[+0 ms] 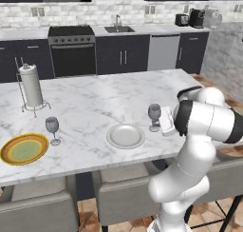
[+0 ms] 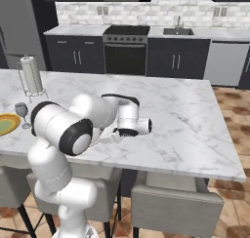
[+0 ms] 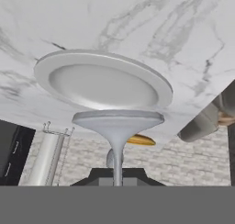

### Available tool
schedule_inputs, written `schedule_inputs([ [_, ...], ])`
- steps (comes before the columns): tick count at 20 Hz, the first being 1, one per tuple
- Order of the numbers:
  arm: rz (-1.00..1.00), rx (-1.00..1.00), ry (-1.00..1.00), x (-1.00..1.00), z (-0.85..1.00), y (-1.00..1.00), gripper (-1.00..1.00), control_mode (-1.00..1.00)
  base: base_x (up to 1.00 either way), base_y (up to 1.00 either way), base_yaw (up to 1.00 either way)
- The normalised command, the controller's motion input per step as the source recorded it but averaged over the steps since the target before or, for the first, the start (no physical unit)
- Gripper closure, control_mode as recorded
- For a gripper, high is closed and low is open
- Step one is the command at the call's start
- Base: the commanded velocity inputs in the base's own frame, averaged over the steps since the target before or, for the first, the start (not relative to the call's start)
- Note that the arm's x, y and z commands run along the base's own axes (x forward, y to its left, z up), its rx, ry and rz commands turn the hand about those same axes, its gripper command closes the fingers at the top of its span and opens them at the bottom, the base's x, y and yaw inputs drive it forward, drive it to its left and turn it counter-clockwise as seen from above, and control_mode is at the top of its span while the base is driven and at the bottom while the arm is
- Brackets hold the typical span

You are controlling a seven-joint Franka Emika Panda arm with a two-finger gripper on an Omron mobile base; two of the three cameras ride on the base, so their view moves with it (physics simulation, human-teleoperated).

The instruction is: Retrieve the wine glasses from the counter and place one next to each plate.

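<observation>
On the marble island (image 1: 95, 107), seen from the left base view, a white-grey plate (image 1: 125, 136) sits near the front edge and serves as the landmark for everything else. Just to the right of that plate stands a wine glass (image 1: 154, 117), upright, with the robot's white hand pressed in against it from the right; the gripper (image 1: 163, 123) sits at the glass's stem and foot. Far to the left of the plate lies a yellow-orange plate (image 1: 24, 149), and a second wine glass (image 1: 52, 130) already stands just beside its right rim. A paper-towel roll (image 1: 31, 86) on a wire stand rises further back on the left. From the right base view, the arm folds low over the island's front edge, hiding the white-grey plate, while the second glass and a sliver of the yellow-orange plate show at the far left. From the hand view, which is rolled upside down, the white-grey plate fills the middle, and the held glass's round foot (image 3: 117, 119) lies just beside the plate's rim, its thin stem running straight up toward the fingers, so the long axis runs across the hand's pointing direction. The jaws look clamped together on that stem. Judging from this, the glass is already next to its plate, and the coming move depends on the foot resting flat on the marble beside the rim, not on it, before the fingers let go
</observation>
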Motion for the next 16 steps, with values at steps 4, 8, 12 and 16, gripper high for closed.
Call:
schedule_inputs([
  [4, 0.00, 0.00, -0.01, 0.08, -0.09, -0.12, 1.00, -1.00, 0.00, 0.00, 0.00],
  [8, 0.00, 0.00, 0.00, 0.00, -0.14, -0.03, 1.00, -1.00, 0.00, 0.00, 0.00],
  [12, 0.00, 0.00, 0.00, 0.00, -0.17, 0.00, 1.00, -1.00, 0.00, 0.00, 0.00],
  [16, 0.00, 0.00, -0.01, 0.00, -0.19, 0.00, 1.00, -1.00, 0.00, 0.00, 0.00],
])
